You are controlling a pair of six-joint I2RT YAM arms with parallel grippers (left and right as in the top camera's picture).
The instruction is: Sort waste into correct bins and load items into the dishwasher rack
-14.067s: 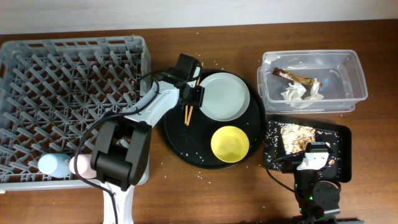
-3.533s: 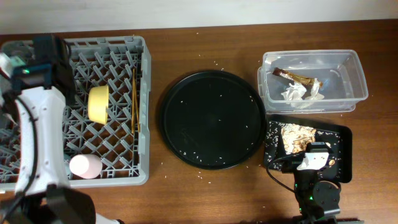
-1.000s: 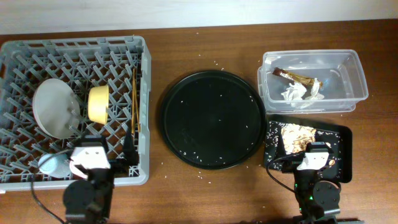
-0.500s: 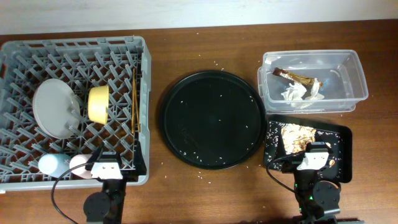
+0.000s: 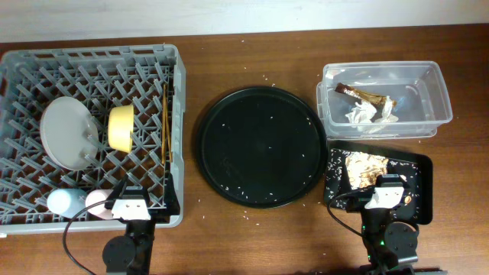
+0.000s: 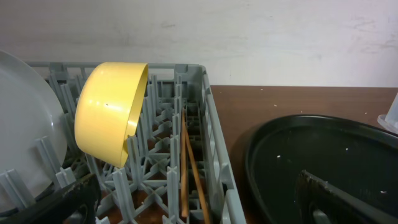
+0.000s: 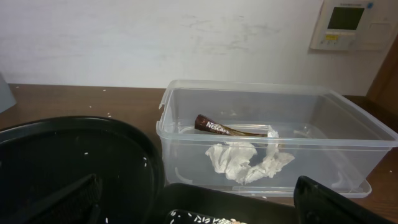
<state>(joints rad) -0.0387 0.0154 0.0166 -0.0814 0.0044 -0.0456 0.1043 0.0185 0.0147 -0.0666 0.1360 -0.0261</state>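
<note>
Chopsticks lie along the right wall of the dishwasher rack, their long axis running straight away from our left gripper, which sits nearest, fingers apart and empty. The plate, yellow bowl, pink cup and blue cup are racked too. Our right gripper, also parted, rests by the black tray of food scraps. We judge nothing is left to move.

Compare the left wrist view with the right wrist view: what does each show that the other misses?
Only the left wrist: the dishwasher rack holding the yellow bowl on its side, the edge of the plate and the chopsticks along its right wall. Only the right wrist: the clear tub with the brown wrapper and crumpled napkin inside, plus a wall panel. Both: the round black tray dotted with white crumbs, the wooden table and the pale wall.
</note>
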